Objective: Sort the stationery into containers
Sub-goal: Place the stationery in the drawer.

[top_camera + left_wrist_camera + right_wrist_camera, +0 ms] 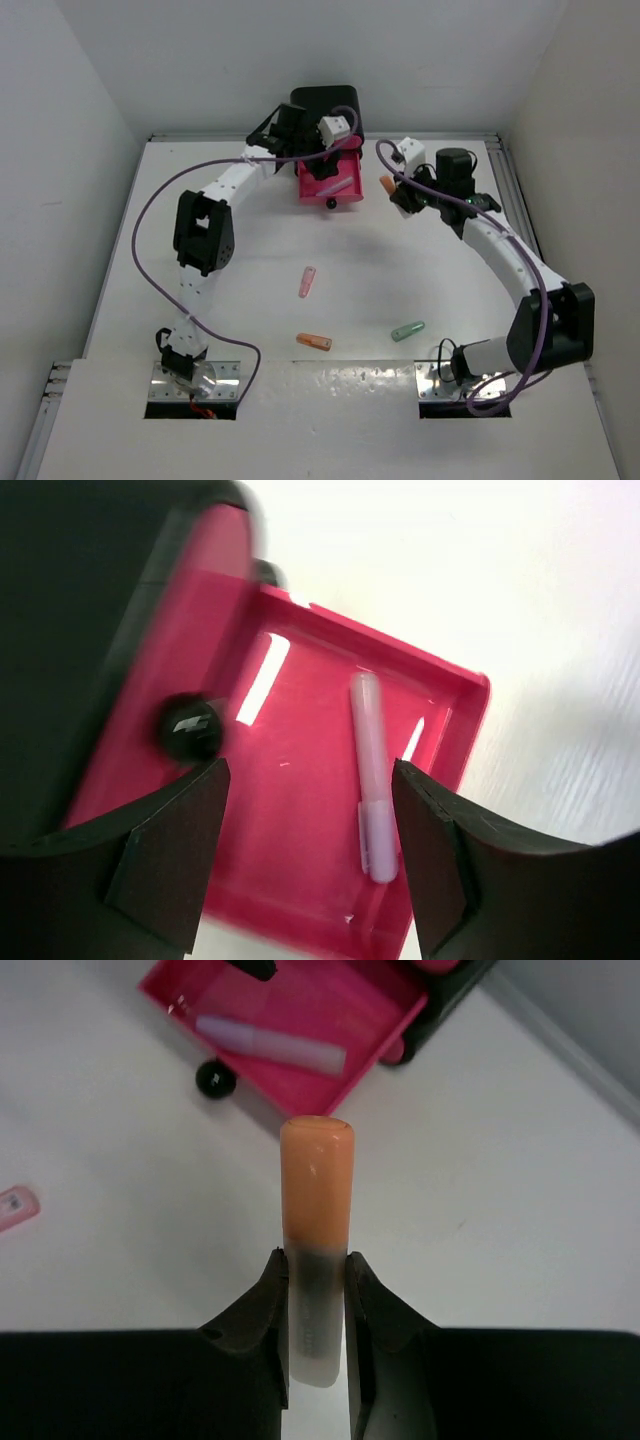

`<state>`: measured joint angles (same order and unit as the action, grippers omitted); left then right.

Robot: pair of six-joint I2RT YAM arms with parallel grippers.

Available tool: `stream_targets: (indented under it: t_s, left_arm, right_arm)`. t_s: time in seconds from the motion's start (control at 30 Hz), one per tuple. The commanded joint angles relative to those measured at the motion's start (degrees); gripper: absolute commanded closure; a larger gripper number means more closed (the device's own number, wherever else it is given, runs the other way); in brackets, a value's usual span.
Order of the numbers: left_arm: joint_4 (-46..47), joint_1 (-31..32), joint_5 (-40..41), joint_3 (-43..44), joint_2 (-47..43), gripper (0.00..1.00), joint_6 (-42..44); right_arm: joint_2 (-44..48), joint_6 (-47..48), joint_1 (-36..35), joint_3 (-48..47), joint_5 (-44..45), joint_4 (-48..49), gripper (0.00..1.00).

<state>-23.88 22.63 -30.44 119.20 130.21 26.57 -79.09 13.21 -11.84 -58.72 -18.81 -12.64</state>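
A pink drawer [322, 188] stands pulled out of the black box [322, 105] at the back of the table. A pale purple stick [371, 770] lies inside it, also in the right wrist view [270, 1042]. My left gripper [310, 840] hangs open and empty over the drawer [300, 810], next to the dark knob [190, 728] of the drawer above. My right gripper [318, 1285] is shut on an orange-white stick [316, 1210], held above the table right of the drawer [290, 1010]; the stick shows in the top view [386, 184]. A pink stick [307, 282], an orange one [314, 341] and a green one [407, 331] lie on the table.
The open drawer's knob [330, 204] points toward the table's middle. White walls close in the table at the back and sides. Purple cables [150, 210] loop along both arms. The pink stick's end shows in the right wrist view [15, 1207].
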Motion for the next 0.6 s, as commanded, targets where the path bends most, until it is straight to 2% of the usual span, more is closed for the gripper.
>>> stream_targets:
  t_s: [0.0, 0.13, 0.27, 0.4, 0.57]
  left_arm:
    - [10.4, -5.8, -4.3, 1.3, -10.8, 0.28, -16.9]
    - [12.6, -12.8, -7.5, -4.4, -16.8, 0.27, -25.8]
    - [11.5, -17.4, -9.3, -13.5, -25.9, 0.28, -26.0]
    - [12.1, -22.6, -12.0, -29.1, -34.1, 0.29, -26.0]
    - [10.6, -25.2, -11.3, -38.0, -42.6, 0.3, -23.6]
  right_arm:
    - [-5.0, 8.4, -0.8, -6.6, -5.6, 7.5, 1.0]
    - [-12.9, 13.8, -2.7, -14.5, -10.4, 11.7, 1.0]
    - [-22.1, 16.6, -4.8, -23.4, -12.5, 12.2, 1.0]
    - [-31.8, 18.9, -6.8, -33.0, -14.3, 11.8, 1.0]
    - [-38.8, 28.1, -7.5, -37.6, -15.0, 12.0, 1.0]
